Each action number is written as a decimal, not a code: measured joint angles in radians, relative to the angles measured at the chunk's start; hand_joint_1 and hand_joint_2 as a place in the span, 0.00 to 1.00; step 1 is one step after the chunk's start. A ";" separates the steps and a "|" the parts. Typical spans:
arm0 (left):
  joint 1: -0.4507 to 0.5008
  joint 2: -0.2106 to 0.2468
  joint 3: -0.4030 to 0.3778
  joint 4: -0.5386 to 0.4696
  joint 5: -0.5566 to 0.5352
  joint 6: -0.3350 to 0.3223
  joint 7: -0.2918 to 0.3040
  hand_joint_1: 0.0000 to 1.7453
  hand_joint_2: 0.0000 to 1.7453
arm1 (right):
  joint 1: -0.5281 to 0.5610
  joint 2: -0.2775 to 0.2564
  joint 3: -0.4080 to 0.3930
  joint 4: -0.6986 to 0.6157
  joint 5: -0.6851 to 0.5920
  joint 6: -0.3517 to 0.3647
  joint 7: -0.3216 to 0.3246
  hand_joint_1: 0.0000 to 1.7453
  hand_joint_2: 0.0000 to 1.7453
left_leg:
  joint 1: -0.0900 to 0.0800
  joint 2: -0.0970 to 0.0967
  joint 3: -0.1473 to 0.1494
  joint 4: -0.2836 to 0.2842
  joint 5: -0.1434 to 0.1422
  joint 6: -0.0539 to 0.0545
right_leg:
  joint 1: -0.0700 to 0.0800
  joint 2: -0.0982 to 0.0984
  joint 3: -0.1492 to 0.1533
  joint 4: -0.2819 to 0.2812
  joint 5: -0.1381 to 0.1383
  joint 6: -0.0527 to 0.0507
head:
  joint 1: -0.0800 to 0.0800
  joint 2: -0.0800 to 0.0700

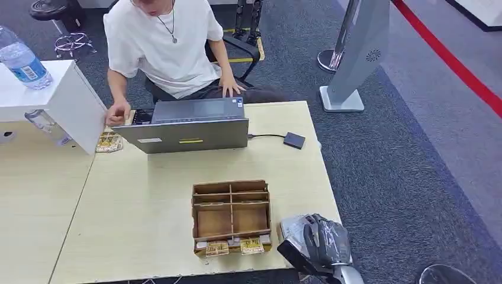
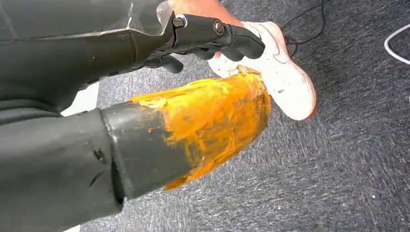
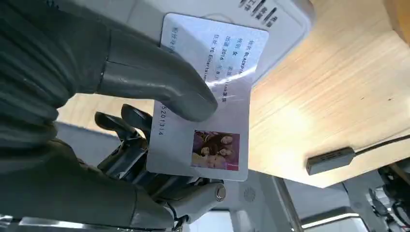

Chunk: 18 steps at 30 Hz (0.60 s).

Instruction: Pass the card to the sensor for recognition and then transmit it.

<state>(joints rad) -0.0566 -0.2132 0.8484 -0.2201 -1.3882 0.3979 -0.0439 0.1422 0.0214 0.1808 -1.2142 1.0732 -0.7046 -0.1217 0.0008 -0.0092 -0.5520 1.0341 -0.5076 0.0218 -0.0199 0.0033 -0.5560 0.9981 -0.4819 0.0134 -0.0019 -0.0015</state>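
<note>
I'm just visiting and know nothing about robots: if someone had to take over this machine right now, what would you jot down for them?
Right hand: grips the card between thumb and fingers, at the table's near right corner.
Left hand: holds nothing, fingers open, hanging over the carpet.
Card sits over a white device, seemingly the sensor; contact cannot be told.
Wooden divided box sits near the right hand; a person works at the laptop across the table.
Done: card picked up.
Left: confirm the reading, then hand the card over.
</note>
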 joint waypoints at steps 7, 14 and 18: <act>0.000 -0.003 0.000 0.000 0.000 -0.001 0.000 0.00 0.00 | 0.000 0.000 -0.026 0.002 0.032 -0.002 0.008 1.00 1.00 | 0.000 0.001 0.001 0.000 0.000 0.000 | 0.000 0.000 0.001 0.000 0.000 0.000 | 0.000 0.000; 0.000 -0.009 0.002 0.001 -0.002 -0.006 0.000 0.00 0.00 | 0.006 0.030 -0.119 -0.015 0.148 -0.003 -0.033 1.00 1.00 | 0.000 0.000 0.001 0.000 0.000 0.000 | 0.000 0.000 0.001 0.000 0.000 0.000 | 0.000 0.000; 0.000 -0.013 0.005 0.001 -0.004 -0.007 0.000 0.00 0.00 | 0.013 0.055 -0.175 -0.046 0.171 -0.003 -0.072 1.00 1.00 | 0.000 0.000 0.001 0.000 0.000 0.000 | 0.000 0.000 0.001 0.000 0.000 0.000 | 0.000 0.000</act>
<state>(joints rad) -0.0567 -0.2262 0.8537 -0.2190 -1.3924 0.3906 -0.0435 0.1556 0.0759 0.0062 -1.2603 1.2440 -0.7076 -0.1935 0.0007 -0.0089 -0.5512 1.0341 -0.5077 0.0218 -0.0199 0.0036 -0.5550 0.9980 -0.4817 0.0134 -0.0023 -0.0015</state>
